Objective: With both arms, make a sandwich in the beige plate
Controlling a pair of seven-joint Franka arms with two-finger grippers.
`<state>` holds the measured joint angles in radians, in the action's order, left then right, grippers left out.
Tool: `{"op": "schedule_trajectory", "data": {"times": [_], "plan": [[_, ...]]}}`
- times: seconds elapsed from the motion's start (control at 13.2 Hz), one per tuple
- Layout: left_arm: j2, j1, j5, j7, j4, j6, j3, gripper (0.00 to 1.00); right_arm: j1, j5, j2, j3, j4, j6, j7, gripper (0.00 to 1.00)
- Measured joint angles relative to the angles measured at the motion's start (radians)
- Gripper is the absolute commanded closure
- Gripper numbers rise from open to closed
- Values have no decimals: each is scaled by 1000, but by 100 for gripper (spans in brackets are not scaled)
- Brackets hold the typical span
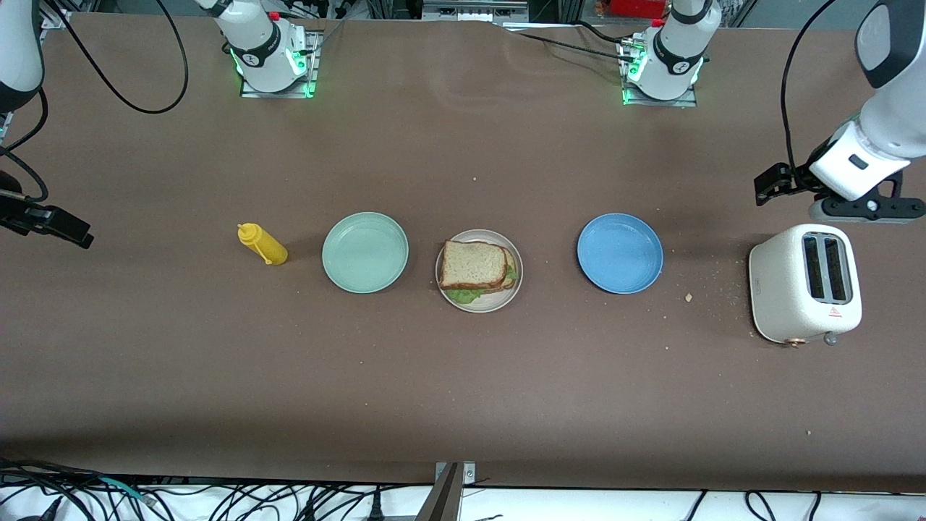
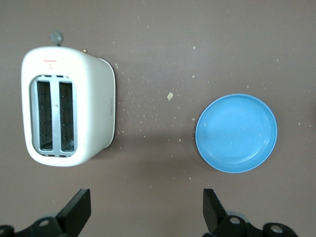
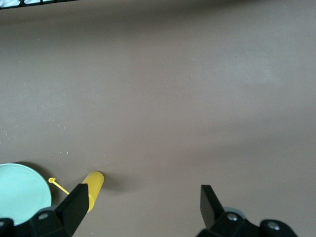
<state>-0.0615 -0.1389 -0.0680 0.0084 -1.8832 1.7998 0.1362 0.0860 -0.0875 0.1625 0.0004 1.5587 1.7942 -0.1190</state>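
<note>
Both hands (image 1: 768,184) well apart from sandwich (image 1: 477,269)

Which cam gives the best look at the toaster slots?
Left wrist view: it looks straight down on the toaster, so both slots show open and nothing is visible in them. The front view shows the toaster smaller, at the left arm's end of the table, slots visible but dark. The right wrist view does not show it.

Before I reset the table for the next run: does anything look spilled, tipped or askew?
Yes: crumbs are scattered between the blue plate and the toaster.
</note>
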Motion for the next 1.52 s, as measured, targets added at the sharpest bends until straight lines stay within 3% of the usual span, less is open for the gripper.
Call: {"op": "schedule_trajectory", "data": {"times": [0.61,1.06,1.52], "plan": [[3,2,0,-1,235,-211,-1,0,-1,-8,0,0,5,2,0,0],[35,0,4,-1,360,-377,-10,0,-1,-8,0,0,5,4,0,0],[104,4,85,-1,390,-395,-8,0,-1,-9,0,0,5,6,0,0]]}}
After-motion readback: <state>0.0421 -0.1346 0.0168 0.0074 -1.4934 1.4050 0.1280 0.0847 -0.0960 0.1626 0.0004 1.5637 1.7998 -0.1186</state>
